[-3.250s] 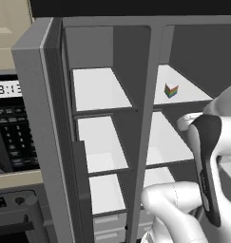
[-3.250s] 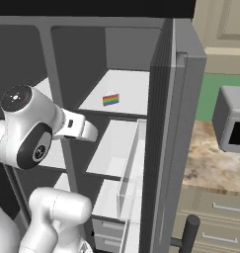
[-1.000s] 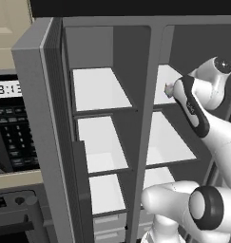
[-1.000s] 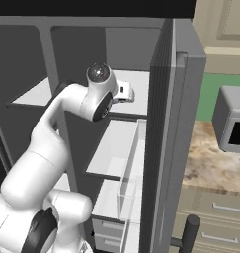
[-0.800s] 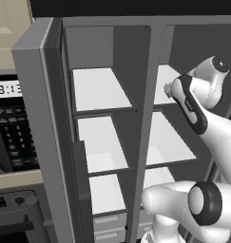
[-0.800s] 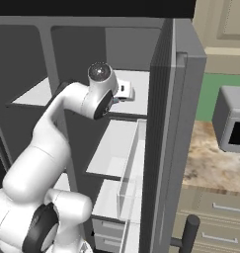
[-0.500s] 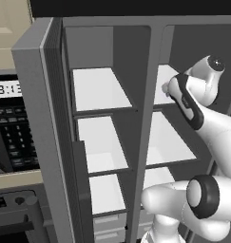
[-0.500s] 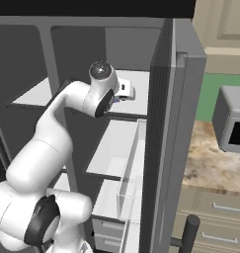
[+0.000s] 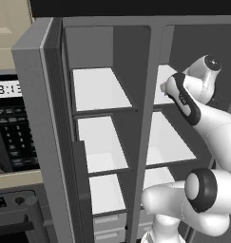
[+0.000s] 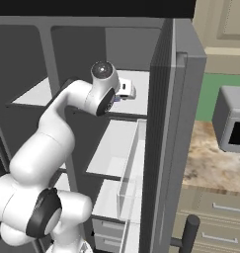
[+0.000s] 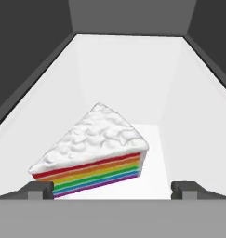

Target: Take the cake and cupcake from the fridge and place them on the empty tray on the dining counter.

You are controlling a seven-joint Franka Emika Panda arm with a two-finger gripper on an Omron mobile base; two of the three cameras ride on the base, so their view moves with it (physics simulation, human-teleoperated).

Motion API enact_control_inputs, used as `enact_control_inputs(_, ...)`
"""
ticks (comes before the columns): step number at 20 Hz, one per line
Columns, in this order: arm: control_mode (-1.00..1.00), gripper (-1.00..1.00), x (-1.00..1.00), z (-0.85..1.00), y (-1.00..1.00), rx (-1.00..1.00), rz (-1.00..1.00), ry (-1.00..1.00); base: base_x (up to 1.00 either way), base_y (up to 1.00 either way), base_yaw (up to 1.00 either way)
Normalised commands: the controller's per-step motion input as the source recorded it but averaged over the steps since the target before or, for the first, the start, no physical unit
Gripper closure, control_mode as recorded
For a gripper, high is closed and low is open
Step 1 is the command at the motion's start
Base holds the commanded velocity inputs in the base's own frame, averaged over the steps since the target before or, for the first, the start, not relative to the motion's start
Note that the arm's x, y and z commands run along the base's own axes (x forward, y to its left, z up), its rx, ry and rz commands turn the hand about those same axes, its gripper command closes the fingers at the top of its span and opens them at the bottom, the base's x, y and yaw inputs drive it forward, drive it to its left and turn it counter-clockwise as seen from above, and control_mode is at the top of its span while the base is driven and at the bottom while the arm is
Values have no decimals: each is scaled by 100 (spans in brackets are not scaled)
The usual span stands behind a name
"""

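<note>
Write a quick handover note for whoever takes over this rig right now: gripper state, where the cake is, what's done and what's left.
Gripper: open, empty, reaching into the fridge over its upper right shelf.
Cake: lies on that shelf just ahead of the fingertips, between them, not gripped.
Done: fridge doors open, approach to the cake.
Left: close on the cake, carry it to the tray on the dining counter, then find and move the cupcake.
</note>
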Motion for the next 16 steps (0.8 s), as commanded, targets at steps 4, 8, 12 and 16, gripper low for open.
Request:
enact_control_inputs(4, -100, -100, 7, 0, 0, 0, 0, 1, 0, 0, 0)
enact_control_inputs(8, -100, -100, 11, -7, 6, 0, 0, 2, 0, 0, 0)
enact_control_inputs(12, -100, -100, 16, -11, 11, 0, 0, 0, 0, 0, 0)
enact_control_inputs(16, -100, -100, 19, -5, 12, 0, 0, 0, 0, 0, 0)
